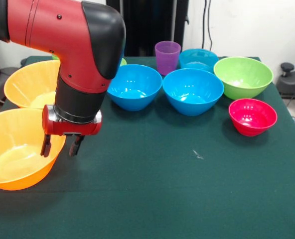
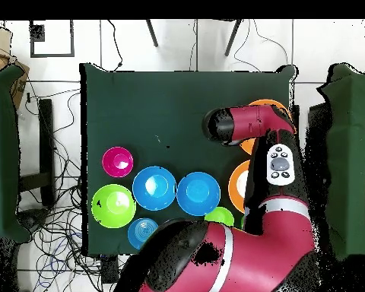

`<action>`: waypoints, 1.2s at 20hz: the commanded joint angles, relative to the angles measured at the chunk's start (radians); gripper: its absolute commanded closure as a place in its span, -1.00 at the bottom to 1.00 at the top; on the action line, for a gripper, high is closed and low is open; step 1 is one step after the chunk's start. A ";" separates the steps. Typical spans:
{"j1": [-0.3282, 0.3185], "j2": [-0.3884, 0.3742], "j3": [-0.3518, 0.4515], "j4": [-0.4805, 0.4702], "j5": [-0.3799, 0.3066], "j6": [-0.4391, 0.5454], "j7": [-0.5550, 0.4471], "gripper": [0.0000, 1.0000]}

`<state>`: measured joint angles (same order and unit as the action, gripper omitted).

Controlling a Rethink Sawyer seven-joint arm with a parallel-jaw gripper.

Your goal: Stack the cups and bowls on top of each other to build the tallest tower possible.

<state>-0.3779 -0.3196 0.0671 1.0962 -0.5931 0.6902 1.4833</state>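
At the table's [image 1: 152,189] left side in the front view, the hand [image 1: 62,146] is hanging over the rim of the nearer orange bowl [image 1: 15,154], its two fingers [image 1: 46,148] standing apart with nothing between them. One finger is sitting over the bowl's inside wall and the other just outside the rim, so the hand is looking set to pinch that wall. A second orange bowl [image 1: 30,82] is lying just behind it, touching or nearly so.

The rest of the pieces are waiting in a loose row toward the far edge: two blue bowls [image 1: 134,85] side by side, a teal bowl [image 1: 198,59], a purple cup [image 1: 167,56], two lime green bowls [image 1: 243,75] and a small red bowl [image 1: 252,115]. No tower is standing yet; every piece is sitting singly on the table.

The risks are likely these. The glossy, flared wall is giving little to grip, so the bowl may be slipping out or tilting once lifted. A descent that is off the rim could be pushing the bowl sideways or tipping it. The bowl is also sitting close to the table's edge, so a shove could be sending it off.
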 commanded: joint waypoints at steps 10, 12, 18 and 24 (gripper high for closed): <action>0.016 -0.036 0.030 0.045 -0.002 0.034 -0.025 -1.00; 0.014 -0.037 0.033 0.045 -0.003 0.031 -0.030 -1.00; 0.014 -0.039 0.034 0.051 -0.004 0.032 -0.031 -1.00; 0.012 -0.041 0.040 0.056 -0.001 0.032 -0.033 -1.00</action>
<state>-0.3772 -0.3623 0.0574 1.0965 -0.5925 0.6904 1.4833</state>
